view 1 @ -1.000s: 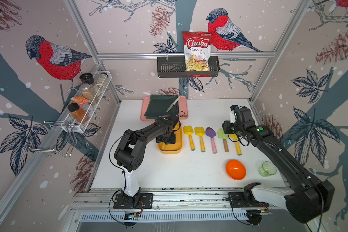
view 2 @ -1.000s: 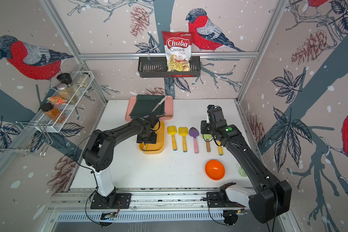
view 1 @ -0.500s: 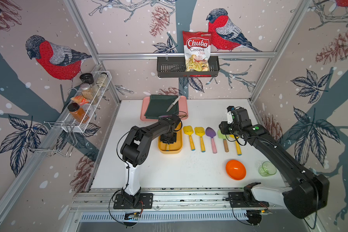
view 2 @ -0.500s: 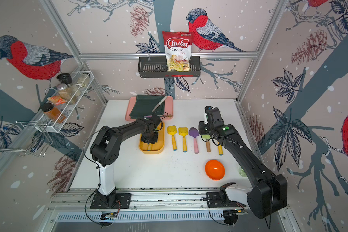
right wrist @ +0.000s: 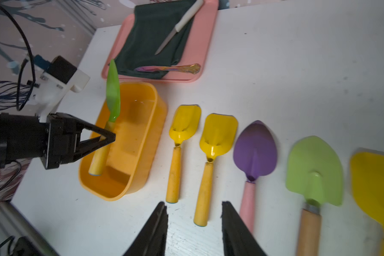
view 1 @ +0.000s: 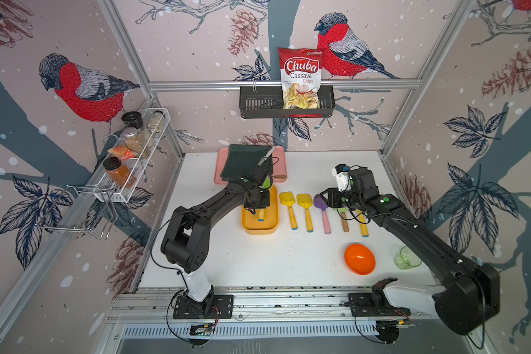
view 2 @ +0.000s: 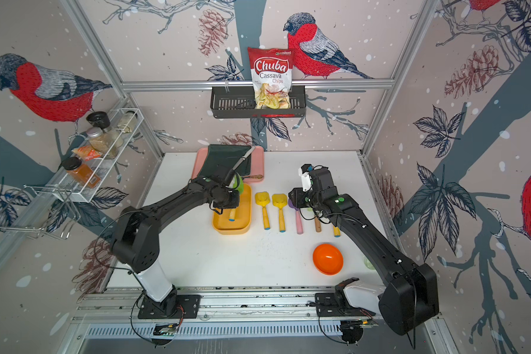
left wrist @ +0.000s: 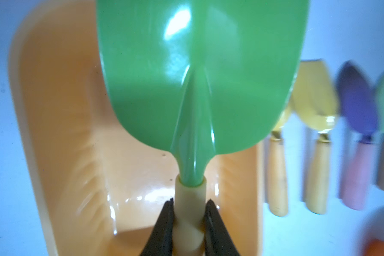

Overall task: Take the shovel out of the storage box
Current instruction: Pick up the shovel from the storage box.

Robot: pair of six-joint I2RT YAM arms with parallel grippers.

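The left hand (right wrist: 111, 137) clamps the yellow handle of the green-bladed shovel (right wrist: 113, 93), tilted inside the storage box (right wrist: 142, 164) on the white bench (right wrist: 275, 66), while the right hand (right wrist: 194, 202) hangs slack-fingered above the purple trowel.

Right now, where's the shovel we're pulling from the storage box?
In the right wrist view the green-bladed shovel stands tilted inside the storage box, blade above the rim, handle pinched by left gripper fingers. The box sits left of the nearest yellow shovel.
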